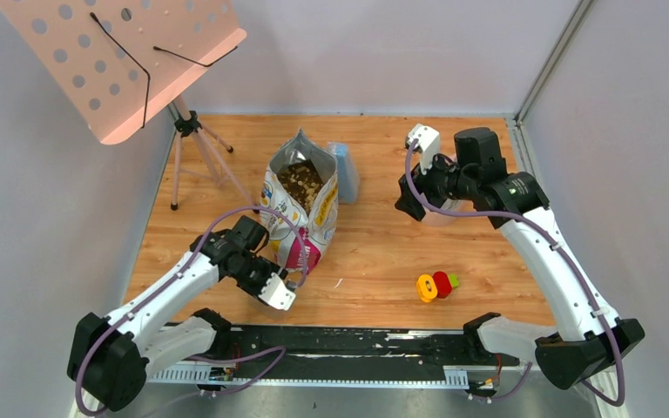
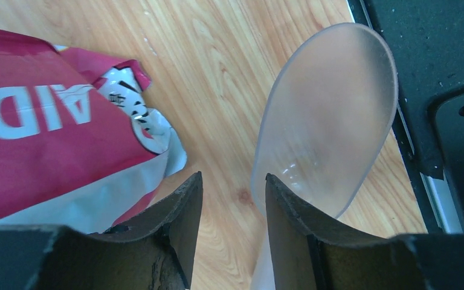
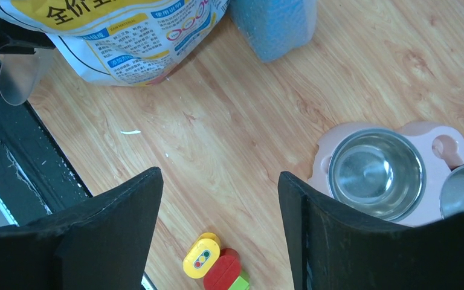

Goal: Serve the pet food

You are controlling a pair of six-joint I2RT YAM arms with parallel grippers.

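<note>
We see the wooden table [image 1: 375, 248] closed in by a pale wall [image 1: 383, 52] at the back and another on the right, with a black strip [image 1: 357, 340] running along its near edge. A pink music stand [image 1: 113, 61] fills the far left corner on its tripod. The widest bare wood lies between the standing bag [image 1: 300, 222] and the right arm, broken only by a small yellow, red and green toy [image 1: 435, 285] near the front. A blue packet [image 1: 346, 170] leans just behind the bag. The pet food [image 1: 300, 178] shows as a brown heap in the bag's open mouth, at its far end. The left gripper [image 2: 232, 178] sits low at the bag's near magenta corner, by the table's front edge, so the kibble lies beyond it, up the length of the bag. Its fingers stand a little apart, and the handle of a clear plastic scoop [image 2: 326, 121] runs down against the inner face of one finger. We cannot tell whether the scoop is clamped. Its bowl reaches over the black strip. The right gripper [image 3: 219, 175] hangs spread wide with nothing between its fingers, above bare wood to the right of the bag and well apart from the kibble. The pink stand [image 3: 320, 157] with its steel bowls [image 3: 376, 172] lies just beside that gripper, on the side away from the bag.
</note>
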